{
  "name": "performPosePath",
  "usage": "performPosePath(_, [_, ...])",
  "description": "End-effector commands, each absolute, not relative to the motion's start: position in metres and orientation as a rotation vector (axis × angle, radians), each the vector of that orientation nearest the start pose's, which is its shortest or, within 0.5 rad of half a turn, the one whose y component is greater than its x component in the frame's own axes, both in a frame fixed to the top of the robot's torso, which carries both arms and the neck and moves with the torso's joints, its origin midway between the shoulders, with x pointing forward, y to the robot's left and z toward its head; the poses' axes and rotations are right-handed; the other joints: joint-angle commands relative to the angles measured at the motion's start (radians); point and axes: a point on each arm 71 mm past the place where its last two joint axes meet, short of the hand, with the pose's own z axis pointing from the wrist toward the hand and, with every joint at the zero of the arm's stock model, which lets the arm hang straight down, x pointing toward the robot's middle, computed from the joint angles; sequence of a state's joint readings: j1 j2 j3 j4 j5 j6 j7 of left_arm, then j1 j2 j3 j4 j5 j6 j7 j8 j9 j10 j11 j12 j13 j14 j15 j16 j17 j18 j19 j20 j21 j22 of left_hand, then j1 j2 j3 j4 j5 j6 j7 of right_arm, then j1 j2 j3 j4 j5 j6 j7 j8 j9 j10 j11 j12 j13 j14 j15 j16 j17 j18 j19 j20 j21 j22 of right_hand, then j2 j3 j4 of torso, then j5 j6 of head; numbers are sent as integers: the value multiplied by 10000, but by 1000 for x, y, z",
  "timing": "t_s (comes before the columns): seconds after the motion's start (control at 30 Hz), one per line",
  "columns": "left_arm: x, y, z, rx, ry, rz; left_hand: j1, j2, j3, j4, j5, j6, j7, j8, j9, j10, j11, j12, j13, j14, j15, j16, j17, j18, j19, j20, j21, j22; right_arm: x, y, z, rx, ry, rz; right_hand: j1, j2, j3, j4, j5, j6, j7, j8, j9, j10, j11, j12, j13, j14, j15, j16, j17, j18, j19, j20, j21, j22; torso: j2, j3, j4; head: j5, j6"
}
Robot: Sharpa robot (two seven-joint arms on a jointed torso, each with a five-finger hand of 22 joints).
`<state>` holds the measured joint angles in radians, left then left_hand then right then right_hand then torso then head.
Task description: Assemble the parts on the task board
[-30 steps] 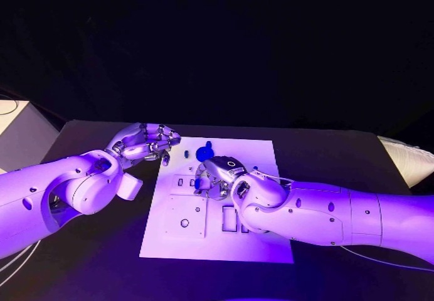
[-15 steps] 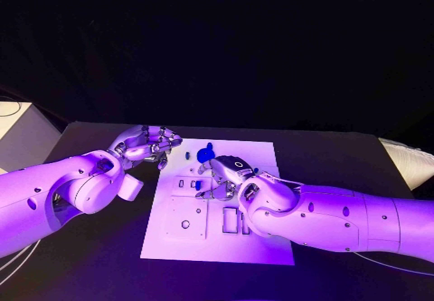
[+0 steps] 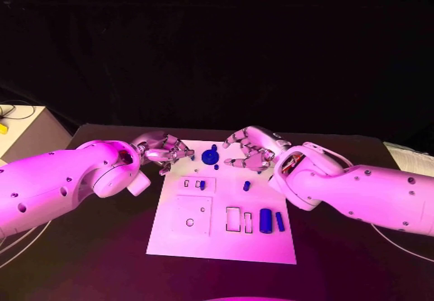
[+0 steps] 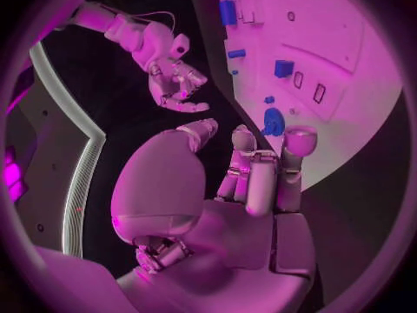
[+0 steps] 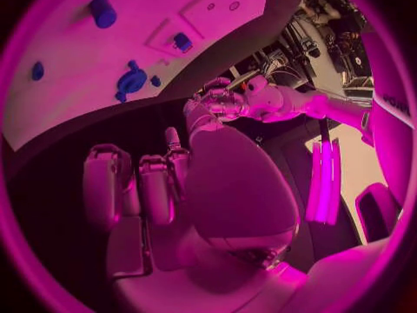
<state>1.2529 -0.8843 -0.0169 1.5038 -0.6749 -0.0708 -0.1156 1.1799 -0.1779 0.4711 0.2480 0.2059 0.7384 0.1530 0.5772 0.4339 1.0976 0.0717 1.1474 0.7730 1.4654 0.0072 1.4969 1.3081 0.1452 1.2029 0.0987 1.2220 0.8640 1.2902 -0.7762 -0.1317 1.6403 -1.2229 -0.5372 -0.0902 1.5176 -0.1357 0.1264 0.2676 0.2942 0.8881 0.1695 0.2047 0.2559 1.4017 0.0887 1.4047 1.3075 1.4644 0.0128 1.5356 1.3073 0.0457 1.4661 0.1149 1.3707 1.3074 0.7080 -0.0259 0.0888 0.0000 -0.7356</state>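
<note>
Both hands, left (image 3: 164,151) and right (image 3: 249,148), hover empty with fingers spread at the board's (image 3: 217,238) far edge, flanking the round part (image 3: 211,155), the left probably poised to pick the small blue part beside it.

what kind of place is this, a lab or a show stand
Most likely a robotics lab or demo cell: a white task board with small blue parts lies on a black table against dark curtains, with cluttered equipment in the right wrist view.

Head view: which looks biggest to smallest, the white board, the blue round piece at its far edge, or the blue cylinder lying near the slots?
1. task board, by far.
2. blue cylinder.
3. round blue part.
</note>
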Motion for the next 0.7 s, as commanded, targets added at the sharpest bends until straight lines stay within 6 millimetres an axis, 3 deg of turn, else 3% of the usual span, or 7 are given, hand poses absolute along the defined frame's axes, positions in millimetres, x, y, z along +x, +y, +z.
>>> performPosePath(0.03, [497, 221, -180, -3483, 21750, -7553, -60, -13, -85, 152, -17, 139, -33, 90, 8, 106, -34, 74, 81, 290, -64, -62, 446, -92, 89, 3, 69, 16, 470, -154, -148, 1085, 15781, 9981, 20, -60, 74, 9, 5, 89, 16, 46, 14, -81, -28, -42, 988, 816, -33, -46, 1780, 64, 62, -32, -63, 1116, -150, 45, -69, 106, -77])
performPosePath(0.2, [507, 210, -177, -2769, 22249, -6426, -201, -22, -299, 415, -10, 163, -64, 161, 14, -18, -55, -37, -110, 251, -86, -117, 346, -82, 43, -11, 27, -57, 483, -176, -142, 1806, 15575, 9757, -92, -103, 228, 100, 141, 64, 13, 87, 8, -213, -34, -161, 858, 790, -40, -88, 1700, 91, 11, -41, -193, 1028, -215, 46, -87, 237, -203])
performPosePath(0.37, [514, 197, -177, -1947, 22574, -5445, -569, 68, -720, 446, 2, 353, -188, 492, 142, 61, -152, 27, -26, 245, -165, -147, 320, -83, 53, -60, 30, -57, 493, -193, -140, 2317, 15400, 9469, -162, -173, 329, 134, 246, -20, 25, 81, -10, -246, -25, -189, 818, 786, -37, -95, 1692, 96, 2, -42, -230, 1007, -243, 54, -64, 277, -304])
performPosePath(0.7, [521, 175, -180, 33, 23412, -3946, -1097, 320, -1246, 460, 5, 429, -338, 1028, 507, 46, -277, 57, -6, 239, -275, -179, 308, -89, 49, -141, 28, -65, 503, -205, -139, 2641, 15308, 9095, -244, -220, 387, 163, 283, -94, 39, 68, -25, -255, -12, -194, 802, 782, -28, -102, 1681, 99, -3, -38, -255, 993, -216, 47, -72, 342, -330])
